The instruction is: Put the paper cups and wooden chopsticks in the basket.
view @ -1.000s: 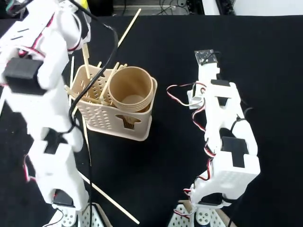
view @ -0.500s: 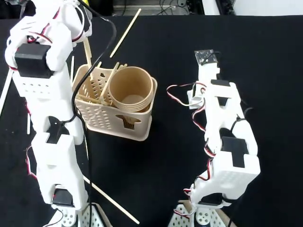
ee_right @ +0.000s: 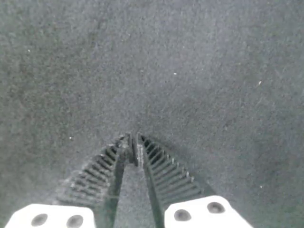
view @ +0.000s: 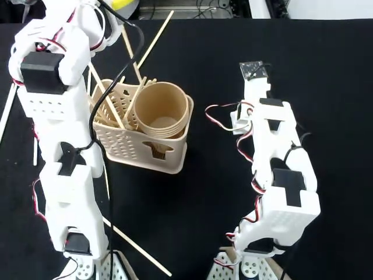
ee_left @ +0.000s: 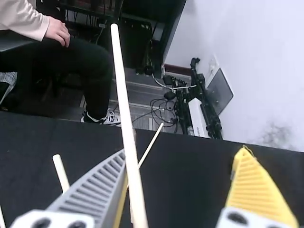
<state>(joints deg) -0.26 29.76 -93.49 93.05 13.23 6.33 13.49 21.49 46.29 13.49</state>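
A white perforated basket (view: 125, 146) holds stacked paper cups (view: 164, 111) and several wooden chopsticks (view: 106, 99). One chopstick (view: 131, 55) leans out of the basket toward the back, and its upper part (ee_left: 126, 142) rests against the grey finger (ee_left: 102, 183) of my left gripper (ee_left: 180, 154). That gripper is open, its yellow finger (ee_left: 251, 183) well apart from the stick. My right gripper (ee_right: 133, 142) is shut on nothing, low over the black cloth to the right of the basket.
Loose chopsticks lie on the black table: one at the back (view: 156, 36), one at the front left (view: 137, 246), one at the left edge (view: 7, 111). The right arm (view: 277, 151) stretches along the right side. A cable (view: 119, 76) hangs across the basket.
The left arm's gripper has swung right at the back of the table. The chopstick at its grey finger has tipped from nearly upright to slanting into the basket. The right arm has kept still.
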